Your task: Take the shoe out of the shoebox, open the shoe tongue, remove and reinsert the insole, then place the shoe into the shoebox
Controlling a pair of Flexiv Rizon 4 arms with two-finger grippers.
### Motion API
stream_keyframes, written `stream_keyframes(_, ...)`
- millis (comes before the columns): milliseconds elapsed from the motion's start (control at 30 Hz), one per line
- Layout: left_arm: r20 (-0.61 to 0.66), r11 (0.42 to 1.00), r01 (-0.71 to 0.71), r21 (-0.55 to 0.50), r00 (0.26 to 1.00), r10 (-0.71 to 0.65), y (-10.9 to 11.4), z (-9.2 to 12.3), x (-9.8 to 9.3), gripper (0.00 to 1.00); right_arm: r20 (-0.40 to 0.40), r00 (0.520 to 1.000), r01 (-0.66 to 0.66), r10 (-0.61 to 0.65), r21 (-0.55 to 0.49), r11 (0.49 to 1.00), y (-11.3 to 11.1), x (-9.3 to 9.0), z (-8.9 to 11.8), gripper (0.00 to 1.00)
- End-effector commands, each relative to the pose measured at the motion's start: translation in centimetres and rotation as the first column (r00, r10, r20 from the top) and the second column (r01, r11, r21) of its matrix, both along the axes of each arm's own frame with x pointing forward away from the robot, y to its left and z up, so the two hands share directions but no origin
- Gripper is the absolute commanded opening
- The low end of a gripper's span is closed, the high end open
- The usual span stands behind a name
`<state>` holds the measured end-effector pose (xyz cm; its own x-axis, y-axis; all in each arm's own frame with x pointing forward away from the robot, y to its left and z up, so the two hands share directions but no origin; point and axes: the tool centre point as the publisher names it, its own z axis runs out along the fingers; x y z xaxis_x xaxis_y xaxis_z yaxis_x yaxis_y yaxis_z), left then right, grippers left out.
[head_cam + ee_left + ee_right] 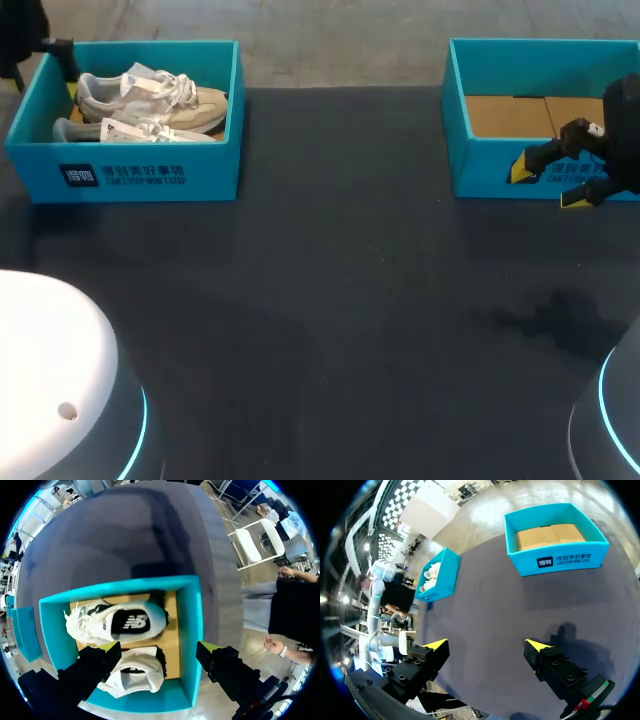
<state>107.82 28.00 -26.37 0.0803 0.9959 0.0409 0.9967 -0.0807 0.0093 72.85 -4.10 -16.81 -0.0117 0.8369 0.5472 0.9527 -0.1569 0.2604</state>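
**At the left shoebox: nothing done yet**

Inside the left shoebox (150,175) lie the first shoe (125,622) and second shoe (137,672), side by side. Take-out not started. Tongue, insole and return all remain, as I judge it. Left gripper (160,650) hangs over that box, fingers wide, holding nothing. Right gripper (548,186) is also wide and empty, above the table (330,300), just in front of the right shoebox (480,170), which shows only a cardboard floor. Count: two shoeboxes, two shoes, two grippers.

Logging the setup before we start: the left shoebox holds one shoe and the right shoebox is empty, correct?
Not quite: the left shoebox holds two shoes, not one, as the left wrist view shows. The right shoebox is empty.
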Motion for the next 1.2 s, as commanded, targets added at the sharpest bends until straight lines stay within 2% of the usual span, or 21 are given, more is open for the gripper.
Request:
stream_keyframes(33, 0.04, 1.0, -0.016, 0.002, 0.999, 0.016, -0.2, -0.3, -1.3, 1.0, 0.0, 1.0, 0.002, -0.002, -0.002, 1.0, 0.1, 0.0, -0.1, 1.0)
stream_keyframes(467, 0.018, 1.0, -0.006, -0.012, 1.0, 0.006, -0.4, -1.7, -2.4, 1.0, 0.0, 1.0, 0.002, -0.002, -0.002, 1.0, 0.1, 0.0, -0.1, 1.0)
stream_keyframes(967, -0.015, 1.0, 0.01, -0.015, 1.0, -0.01, 0.0, -5.2, -1.6, 1.0, 0.0, 1.0, 0.002, -0.002, -0.002, 1.0, 0.1, 0.0, -0.1, 1.0)
stream_keyframes(1033, -0.013, 1.0, 0.009, -0.015, 1.0, -0.009, 0.1, -5.7, -1.5, 0.95, 0.0, 1.0, 0.002, -0.002, -0.002, 1.0, 0.1, 0.0, -0.1, 1.0)
stream_keyframes(1200, -0.017, 0.999, 0.025, -0.023, 1.0, -0.025, 0.0, -6.8, -1.2, 0.95, 0.0, 1.0, 0.002, -0.002, -0.002, 1.0, 0.1, 0.0, -0.1, 1.0)
